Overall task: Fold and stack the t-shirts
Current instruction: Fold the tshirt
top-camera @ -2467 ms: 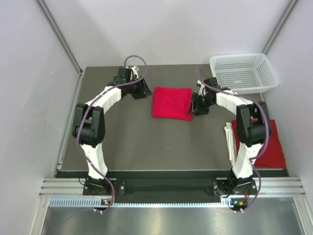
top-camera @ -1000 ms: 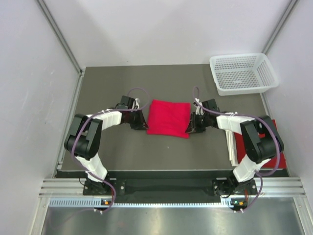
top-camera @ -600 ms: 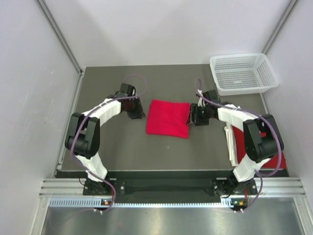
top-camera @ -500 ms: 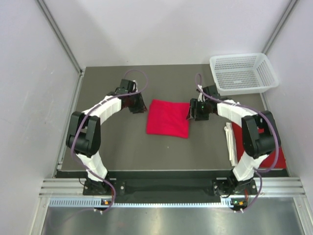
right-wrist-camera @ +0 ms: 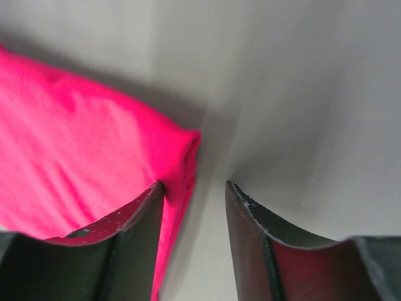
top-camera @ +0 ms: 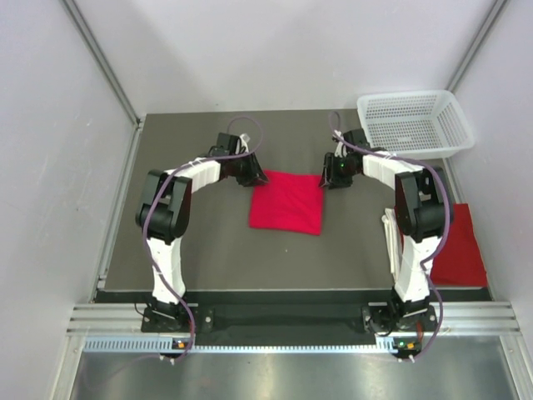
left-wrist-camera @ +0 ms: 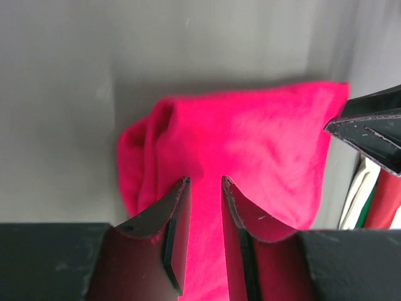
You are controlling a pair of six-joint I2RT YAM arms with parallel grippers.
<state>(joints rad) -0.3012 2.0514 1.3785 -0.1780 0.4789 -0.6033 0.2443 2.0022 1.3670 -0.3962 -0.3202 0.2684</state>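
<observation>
**Operator:** Where is the folded t-shirt (top-camera: 286,204)?

**Technician:** It lies flat at the middle of the surface (top-camera: 208,242) as a compact red rectangle between the two arms. Both pincers are at its far edge.

**Operator:** Pincer condition?

**Technician:** Left pincer (left-wrist-camera: 205,182): the jaws stand a narrow slot apart over the far-left corner. Red cloth shows through the gap, and no cloth is visibly clamped. Right pincer (right-wrist-camera: 195,185): the jaws are moderately apart at the far-right corner, with the cloth's tip against one finger. It holds nothing.

**Operator:** Procedure for this step?

**Technician:** The step appears to be seizing both far corners, for a last fold or a transfer.
1. Lower each pincer until it takes in every layer at its corner.
2. Close both together.
3. Check the left corner, which is bunched and may shed a layer.
4. Lift evenly, keeping the edge taut.

**Operator:** Inventory?

**Technician:**
- **T-shirts:** two red ones, plus folded white and green cloth beside the second. The second t-shirt (top-camera: 466,250) lies at the right edge of the surface, well apart and partly behind the right arm. Its layer count cannot be told.
- **Basket** (top-camera: 414,123)**:** one, white mesh, at the far-right corner.
- **Pincers:** two.
</observation>
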